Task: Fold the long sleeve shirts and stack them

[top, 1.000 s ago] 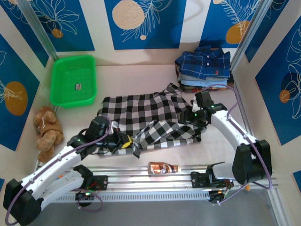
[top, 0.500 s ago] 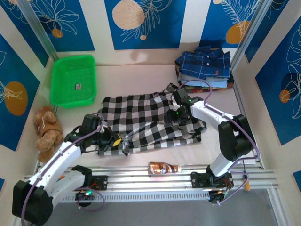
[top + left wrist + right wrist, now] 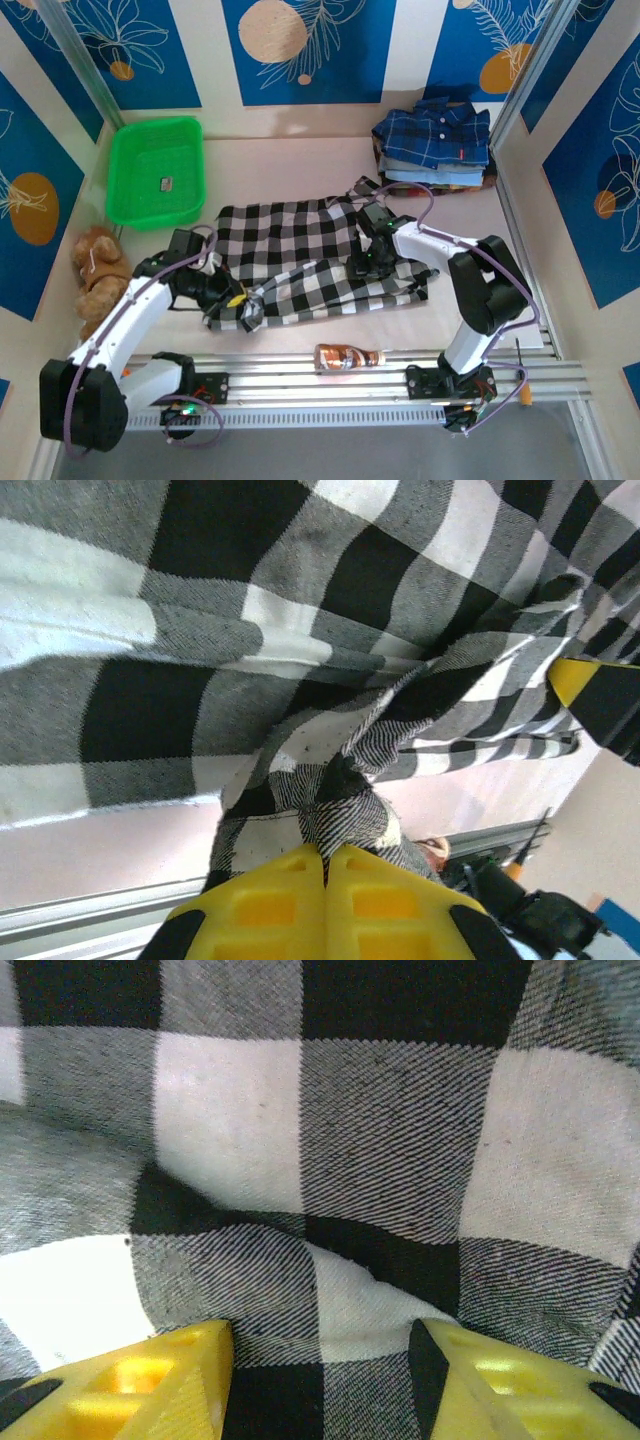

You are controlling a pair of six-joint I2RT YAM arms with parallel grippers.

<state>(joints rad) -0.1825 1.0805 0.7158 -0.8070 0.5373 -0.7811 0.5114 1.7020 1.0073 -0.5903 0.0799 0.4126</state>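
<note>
Shirt, black-and-white checked (image 3: pixel 300 250), long-sleeved: it is spread half-flat and rumpled across the middle of the table (image 3: pixel 290 165), with its near edge bunched. Its far right corner reaches up to the stack of folded shirts (image 3: pixel 432 140), which is topped by a navy plaid one and kept at the far right corner. The fold is judged to be in hand and not yet finished. The near-left corner of the cloth is pinched in the left gripper (image 3: pixel 325 852), whose yellow fingers are pressed together on a twisted tuck of fabric, presumably so that this edge can be carried over. The right gripper (image 3: pixel 320 1345) is set down on the shirt's right half with its fingers parted and a low ridge of cloth lying between them; nothing is clamped there, and a second hold is judged to be in preparation. In the top view the left gripper (image 3: pixel 243 305) is reached by an arm stretched diagonally from the near-left base, wrist turned rightward. The right gripper (image 3: pixel 362 262) is carried on a forearm doubled back leftward from a raised elbow, pointing down. A green basket (image 3: pixel 156 170) and a plush toy (image 3: pixel 100 275) are kept at the left, clear of the work.
</note>
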